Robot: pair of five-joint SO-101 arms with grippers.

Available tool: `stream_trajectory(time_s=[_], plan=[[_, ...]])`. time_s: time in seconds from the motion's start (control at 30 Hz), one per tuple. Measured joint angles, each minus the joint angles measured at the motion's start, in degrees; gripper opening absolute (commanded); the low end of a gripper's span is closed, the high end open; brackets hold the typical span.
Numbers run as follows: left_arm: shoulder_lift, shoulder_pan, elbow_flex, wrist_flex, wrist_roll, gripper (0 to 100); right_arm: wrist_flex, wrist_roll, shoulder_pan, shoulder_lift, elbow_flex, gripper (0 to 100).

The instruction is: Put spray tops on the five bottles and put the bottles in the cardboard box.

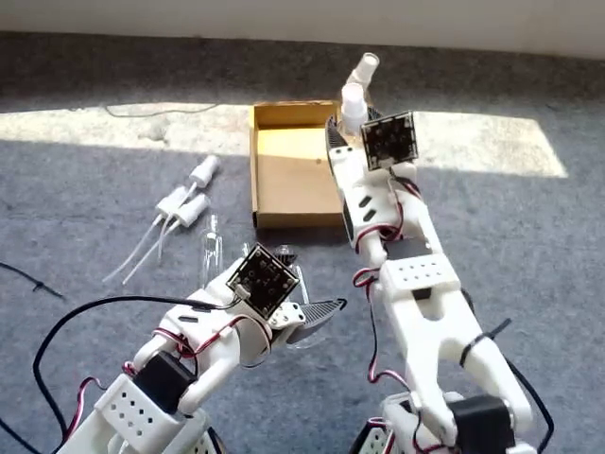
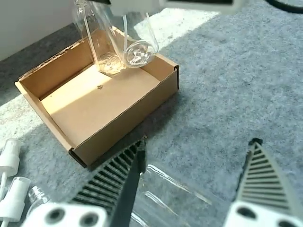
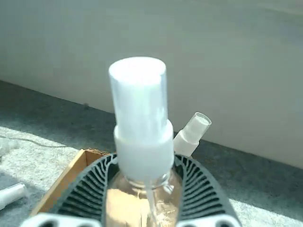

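Observation:
My right gripper is shut on a clear bottle with a white spray top, holding it at the far right corner of the cardboard box. A second topped bottle leans just behind it; the left wrist view has its base down at the box's far wall. Nearer me, my left gripper stands open just above a bare clear bottle lying on the carpet. Another bare bottle lies to its left.
Three loose spray tops with long tubes lie on the grey carpet left of the box. The box floor is bare apart from the far corner. A black cable loops at the lower left.

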Motion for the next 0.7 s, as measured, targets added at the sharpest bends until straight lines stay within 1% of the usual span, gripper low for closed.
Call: stream_trajectory(time_s=[0.17, 0.27, 0.37, 0.43, 0.7], plan=[[-0.1, 0.1, 0.0, 0.0, 0.0, 30, -7.9, -0.1, 0.2, 11.3, -2.6, 0.4], [-0.1, 0.1, 0.0, 0.0, 0.0, 30, -10.6, -4.5, 1.2, 15.5, -4.6, 0.4], [-0.1, 0.1, 0.0, 0.0, 0.0, 30, -11.3, -9.4, 3.3, 18.9, -7.9, 0.4], [-0.1, 0.1, 0.0, 0.0, 0.0, 30, -11.6, -10.9, 4.7, 21.3, -10.6, 0.4], [-0.1, 0.1, 0.0, 0.0, 0.0, 30, -11.6, -11.5, 5.1, 28.2, -15.2, 0.4]])
